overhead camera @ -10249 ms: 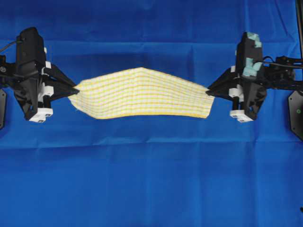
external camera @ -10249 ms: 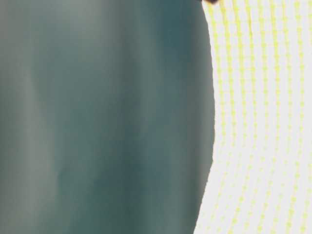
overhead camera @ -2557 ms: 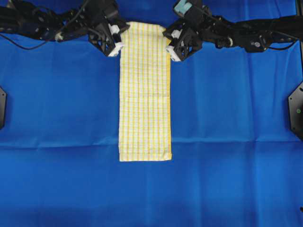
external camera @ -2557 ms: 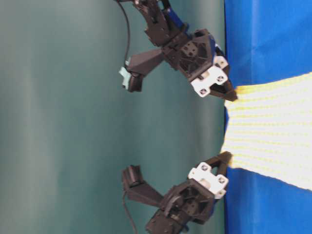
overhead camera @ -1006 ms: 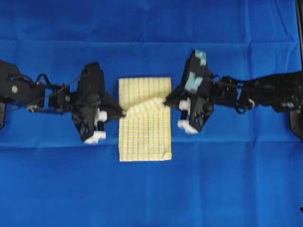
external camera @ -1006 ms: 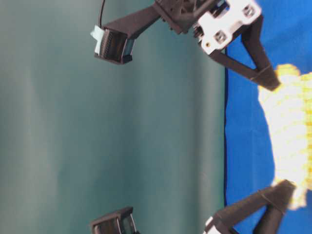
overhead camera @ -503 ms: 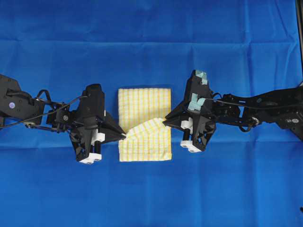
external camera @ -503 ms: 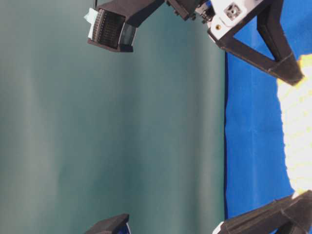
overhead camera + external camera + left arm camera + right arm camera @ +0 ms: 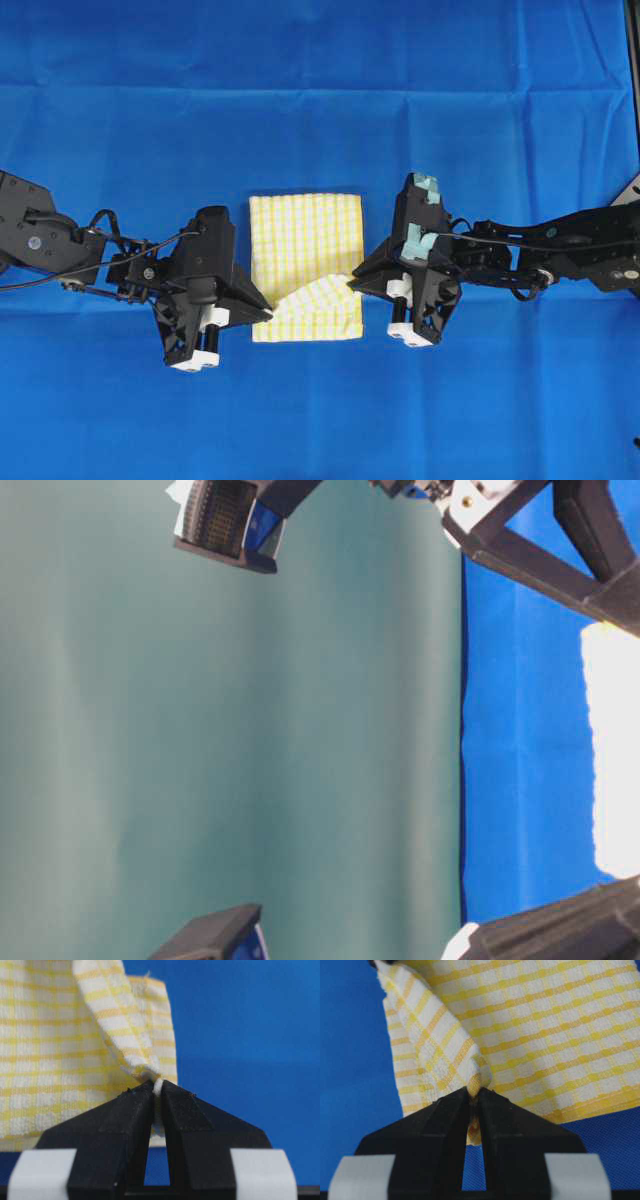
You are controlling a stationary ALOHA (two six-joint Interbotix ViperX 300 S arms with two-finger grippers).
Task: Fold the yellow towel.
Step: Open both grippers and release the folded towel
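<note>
On the blue cloth backdrop (image 9: 320, 110), the yellow towel (image 9: 304, 235) lies folded near the middle, its upper layer sagging between two raised corners above the near edge. At its left, the left gripper (image 9: 266, 313) is clamped on one corner; the right gripper (image 9: 353, 283) pinches the other.

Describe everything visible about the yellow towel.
The yellow towel is thin woven cloth, white with fine yellow checks and a yellow hem. It lies folded into a near-square stack on the blue cloth. Its top layer is lifted near the front edge, pinched at each side by the left end effector and right end effector.
</note>
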